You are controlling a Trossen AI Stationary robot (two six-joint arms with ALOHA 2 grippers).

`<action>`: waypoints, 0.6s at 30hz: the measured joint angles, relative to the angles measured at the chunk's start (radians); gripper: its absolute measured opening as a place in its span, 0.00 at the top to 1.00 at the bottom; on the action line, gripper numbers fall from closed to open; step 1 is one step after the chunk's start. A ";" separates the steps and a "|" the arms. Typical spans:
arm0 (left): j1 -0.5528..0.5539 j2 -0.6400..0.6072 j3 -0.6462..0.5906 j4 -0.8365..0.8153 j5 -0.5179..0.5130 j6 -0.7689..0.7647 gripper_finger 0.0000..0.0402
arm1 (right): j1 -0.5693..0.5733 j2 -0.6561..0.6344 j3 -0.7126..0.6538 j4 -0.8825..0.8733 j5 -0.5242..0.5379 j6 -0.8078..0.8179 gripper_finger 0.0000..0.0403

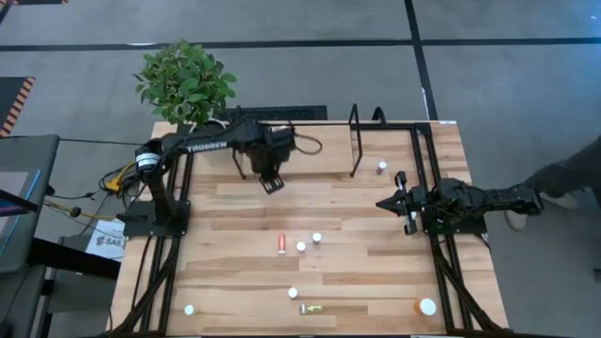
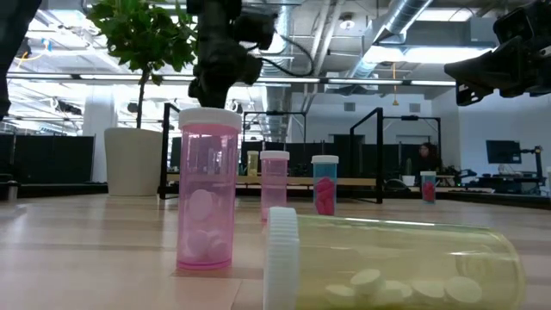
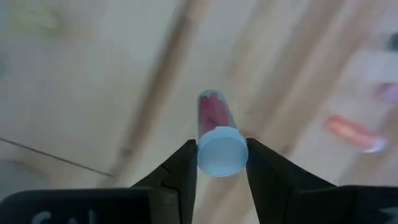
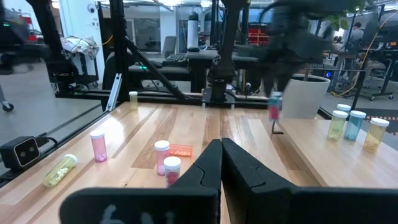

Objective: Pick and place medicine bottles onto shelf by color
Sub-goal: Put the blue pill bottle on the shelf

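My left gripper (image 1: 272, 184) hangs over the far middle of the table, shut on a small medicine bottle (image 3: 214, 115) with red contents and a white cap. The shelf (image 4: 323, 149), a light-wood board in a black tube frame (image 1: 355, 141), runs along the far side. Three bottles (image 4: 354, 124) stand upright on it. Loose bottles rest on the tabletop: a red one (image 1: 282, 244) and a yellow one (image 1: 312, 308) on their sides, several upright (image 1: 316, 238), and a larger orange one (image 1: 427, 306). My right gripper (image 1: 383, 203) waits shut at the right edge, pointing level. My left gripper pinches the bottle's white cap (image 3: 219, 163) between its two fingers, one on each side. The fingers come from above, pointing down. The bottle hangs upright below them, body downward, lifted clear of the tabletop.
A potted plant (image 1: 186, 80) stands at the far left corner. One small bottle (image 1: 381, 167) stands alone near the right arm. Part of a person (image 1: 573, 174) shows beyond the right edge. Black arm frames (image 1: 160, 253) run along both sides of the table.
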 joint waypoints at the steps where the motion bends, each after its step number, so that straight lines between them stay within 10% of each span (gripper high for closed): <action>1: 0.024 0.000 0.000 0.000 -0.015 0.043 0.75 | 0.000 0.000 0.000 0.000 0.000 0.000 0.94; 18: 0.203 0.094 0.042 -0.067 -0.170 0.681 0.75 | 0.000 0.000 0.000 0.000 0.000 0.000 0.94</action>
